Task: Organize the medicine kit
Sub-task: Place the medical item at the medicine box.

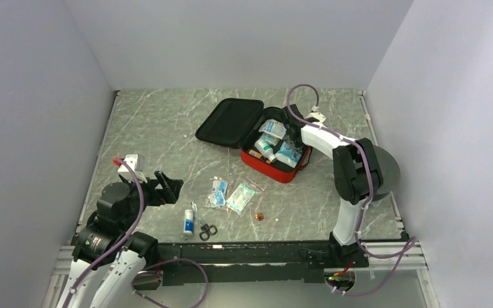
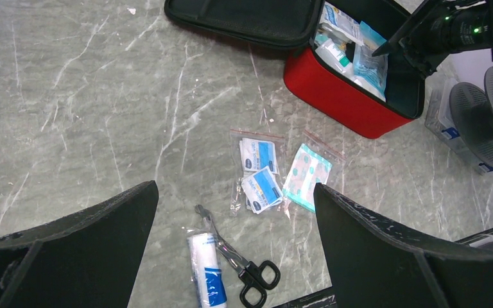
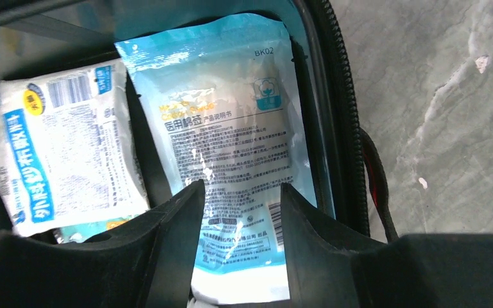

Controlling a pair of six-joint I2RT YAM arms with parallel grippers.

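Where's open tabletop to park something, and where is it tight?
Bare marble: between the open lid of the medicine kit and the left wall; also between the kit's red side and the base of the right arm. Crowded: near middle, where sachet bags, plaster packet, white roll and scissors cluster beside the left gripper. The kit itself is packed, right gripper inside.

Your right tool [image 3: 241, 190] sits down inside the kit [image 1: 276, 168], jaws partly apart over a pouch [image 3: 224, 109]. The zip wall [image 3: 337, 109] crowds its right side and a second pouch [image 3: 58, 147] its left. The open lid [image 1: 230, 122] blocks the kit's far-left side. Toward the counter's [image 1: 154, 122] near edge, packets [image 1: 230, 195], a roll [image 1: 189, 223] and scissors [image 1: 207, 230] lie ahead of your wide-open left tool [image 1: 170, 186]. The far-left corner is bare.
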